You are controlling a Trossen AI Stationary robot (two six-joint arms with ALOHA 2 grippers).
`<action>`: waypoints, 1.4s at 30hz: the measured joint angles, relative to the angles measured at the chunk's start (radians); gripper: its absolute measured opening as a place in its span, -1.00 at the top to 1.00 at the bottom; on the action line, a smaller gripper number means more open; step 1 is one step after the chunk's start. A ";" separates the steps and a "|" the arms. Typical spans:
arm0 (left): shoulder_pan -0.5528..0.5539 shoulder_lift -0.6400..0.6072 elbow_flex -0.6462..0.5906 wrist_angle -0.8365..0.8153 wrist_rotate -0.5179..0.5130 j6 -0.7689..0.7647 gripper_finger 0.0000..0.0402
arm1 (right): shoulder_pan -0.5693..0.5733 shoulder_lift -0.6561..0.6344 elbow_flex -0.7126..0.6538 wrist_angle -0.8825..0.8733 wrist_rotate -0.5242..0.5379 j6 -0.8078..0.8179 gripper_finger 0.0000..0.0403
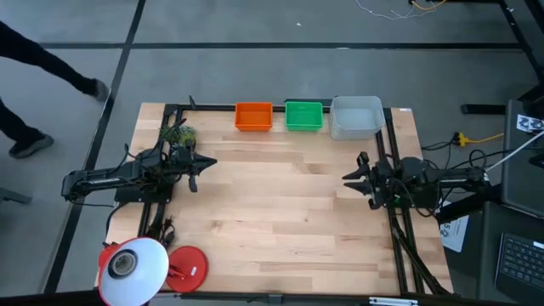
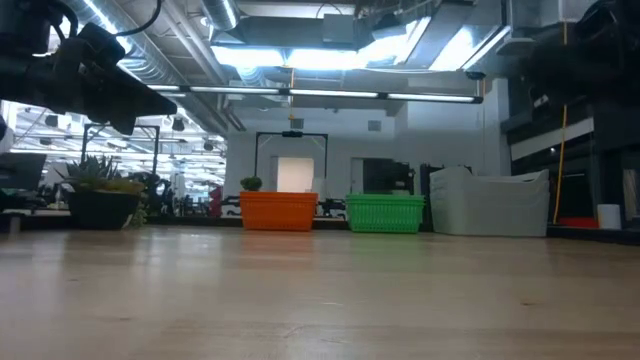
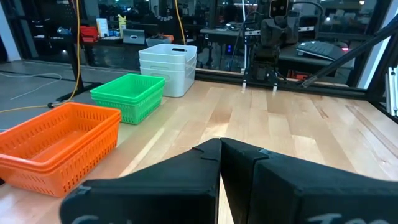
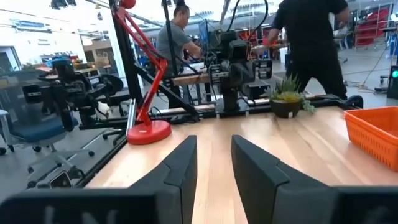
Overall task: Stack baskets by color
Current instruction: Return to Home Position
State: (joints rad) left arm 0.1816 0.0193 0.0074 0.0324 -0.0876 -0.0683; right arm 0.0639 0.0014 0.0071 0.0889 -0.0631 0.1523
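Observation:
Three stacks of baskets stand in a row along the table's far edge: orange [image 1: 253, 116], green [image 1: 303, 115] and grey-white [image 1: 356, 117], each resting by its bottom on the wood. In the left wrist view they show as the orange stack [image 3: 59, 146], the green stack [image 3: 127, 96] and the grey-white stack [image 3: 166, 67]. My left gripper [image 1: 204, 163] hovers at the table's left side, shut and holding nothing, fingertips together [image 3: 221, 162]. My right gripper [image 1: 347, 177] hovers at the right side, open with nothing between its fingers [image 4: 214, 165]. Both point level toward the table's middle.
A small potted plant [image 1: 177, 134] stands at the far left by the left arm. A red-and-white lamp [image 1: 153, 265] stands at the near left corner. A person's legs [image 1: 34, 76] are on the floor beyond the table's left. Bare wood lies between the arms.

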 joint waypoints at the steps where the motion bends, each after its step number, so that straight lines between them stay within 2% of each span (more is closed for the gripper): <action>1: 0.000 0.000 0.000 0.000 0.000 0.000 1.00 | 0.000 0.000 0.000 -0.004 0.000 -0.001 0.50; 7: 0.000 0.000 0.000 0.001 -0.001 0.000 1.00 | 0.000 0.001 0.000 -0.062 0.000 -0.002 0.50; 42: 0.000 0.000 0.000 0.005 0.000 0.000 1.00 | 0.000 0.002 0.000 -0.057 -0.001 -0.004 0.50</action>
State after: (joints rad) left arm 0.1818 0.0193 0.0074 0.0372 -0.0879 -0.0685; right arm 0.0635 0.0032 0.0071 0.0315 -0.0643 0.1486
